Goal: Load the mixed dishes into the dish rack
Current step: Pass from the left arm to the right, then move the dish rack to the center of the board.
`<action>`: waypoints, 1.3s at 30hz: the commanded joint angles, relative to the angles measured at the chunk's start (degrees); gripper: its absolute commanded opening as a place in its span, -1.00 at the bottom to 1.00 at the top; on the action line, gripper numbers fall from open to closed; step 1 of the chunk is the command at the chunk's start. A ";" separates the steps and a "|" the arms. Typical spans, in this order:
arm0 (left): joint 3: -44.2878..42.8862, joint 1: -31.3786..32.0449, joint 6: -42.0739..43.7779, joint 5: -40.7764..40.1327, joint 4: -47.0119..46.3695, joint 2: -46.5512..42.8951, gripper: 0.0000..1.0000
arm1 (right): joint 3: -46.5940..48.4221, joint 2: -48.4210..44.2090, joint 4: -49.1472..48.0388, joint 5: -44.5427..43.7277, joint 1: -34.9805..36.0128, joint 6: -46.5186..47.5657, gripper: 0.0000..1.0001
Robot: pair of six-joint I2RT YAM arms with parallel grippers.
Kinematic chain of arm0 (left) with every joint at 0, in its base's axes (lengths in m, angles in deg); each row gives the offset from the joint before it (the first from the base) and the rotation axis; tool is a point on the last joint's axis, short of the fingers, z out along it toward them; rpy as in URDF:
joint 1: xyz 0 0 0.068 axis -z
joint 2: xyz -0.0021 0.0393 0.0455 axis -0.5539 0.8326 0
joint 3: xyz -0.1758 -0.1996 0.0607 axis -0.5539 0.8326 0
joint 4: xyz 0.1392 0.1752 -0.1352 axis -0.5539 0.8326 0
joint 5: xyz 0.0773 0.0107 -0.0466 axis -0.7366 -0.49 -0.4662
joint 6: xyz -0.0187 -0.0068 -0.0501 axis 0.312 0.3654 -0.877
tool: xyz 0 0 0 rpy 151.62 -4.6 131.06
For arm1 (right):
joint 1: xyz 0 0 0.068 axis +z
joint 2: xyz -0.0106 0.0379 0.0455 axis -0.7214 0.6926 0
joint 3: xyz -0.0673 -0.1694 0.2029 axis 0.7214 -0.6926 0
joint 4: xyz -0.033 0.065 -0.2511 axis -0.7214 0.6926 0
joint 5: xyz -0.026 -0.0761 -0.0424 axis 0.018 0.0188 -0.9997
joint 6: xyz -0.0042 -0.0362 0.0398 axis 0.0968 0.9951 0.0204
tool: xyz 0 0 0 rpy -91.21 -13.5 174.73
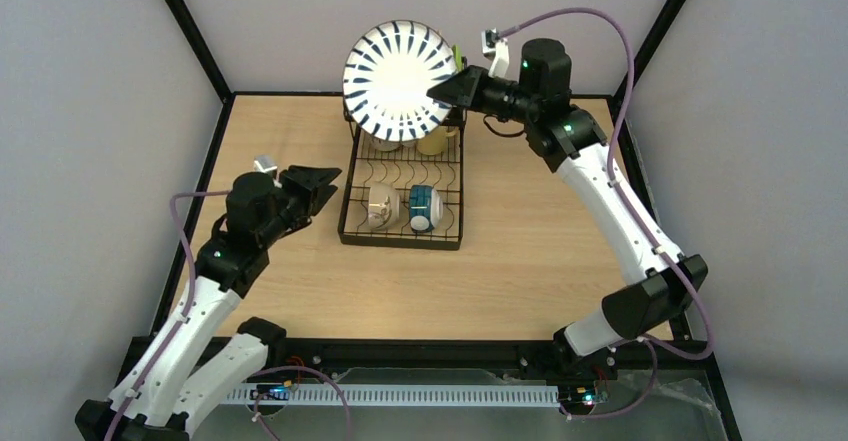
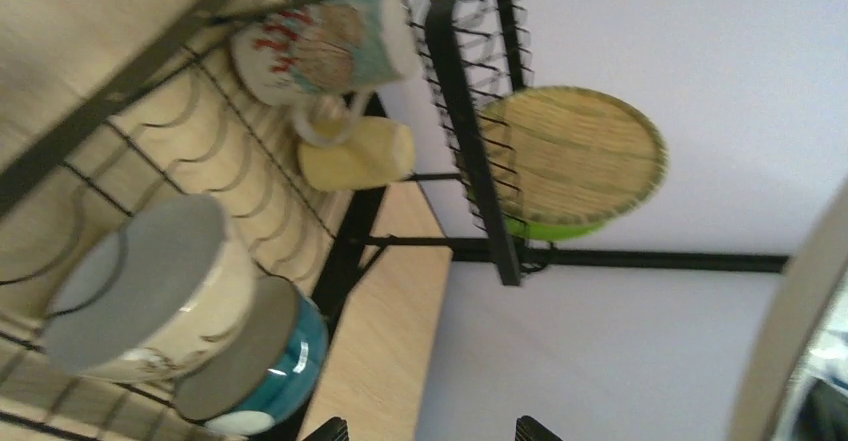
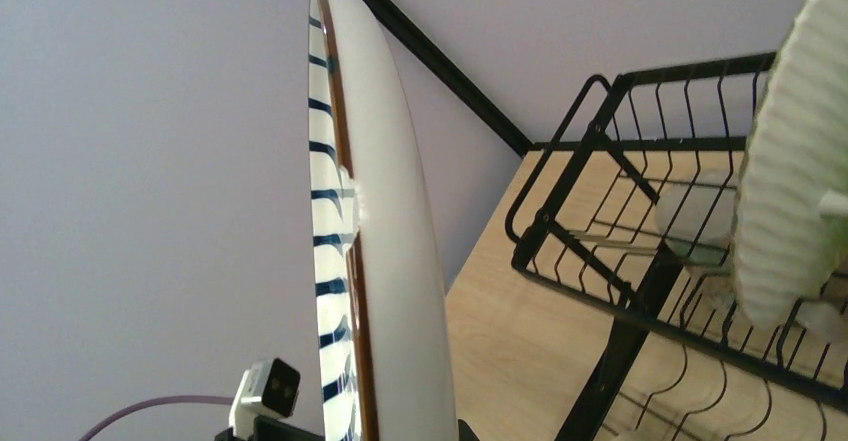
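Plate: white round striped-rim plate [image 1: 400, 81] on edge above black wire dish rack [image 1: 400, 241]'s far end, face nearward.
Right jaws: pinching plate's rim.
Left jaws: spread, empty.

Two mugs and two bowls, one cream bowl [image 2: 150, 296], one pale yellow mug [image 2: 360, 153], one blue-patterned bowl [image 2: 255, 366], one printed mug [image 2: 325, 46], three plates, striped plate [image 1: 398, 66], tan plate [image 2: 585, 151], lime green plate [image 2: 545, 229], one black wire dish rack [image 1: 400, 242], one desk [image 1: 540, 251]
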 commanded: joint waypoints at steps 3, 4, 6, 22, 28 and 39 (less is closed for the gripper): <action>0.96 -0.41 2.42 -11.14 12.31 -0.03 0.87 | 9.77 3.73 -1.43 -2.29 0.98 2.93 -1.00; 1.15 -0.41 2.66 -12.82 13.17 0.03 0.87 | 10.73 4.44 -1.02 -2.62 0.98 3.24 -1.00; 1.52 -0.41 2.43 -16.26 15.52 0.42 0.83 | 12.67 6.02 0.09 -3.41 1.11 4.02 -1.00; 3.43 -0.41 9.18 -27.53 16.71 18.14 0.17 | 34.01 19.68 11.09 -13.00 1.82 10.75 -1.00; 4.63 -0.41 10.75 -25.92 11.63 25.53 0.15 | 41.67 23.86 14.71 -17.23 2.84 13.20 -1.00; 4.14 2.01 12.25 -21.15 4.31 33.97 0.04 | 42.57 25.46 14.85 -22.50 3.62 16.82 -1.00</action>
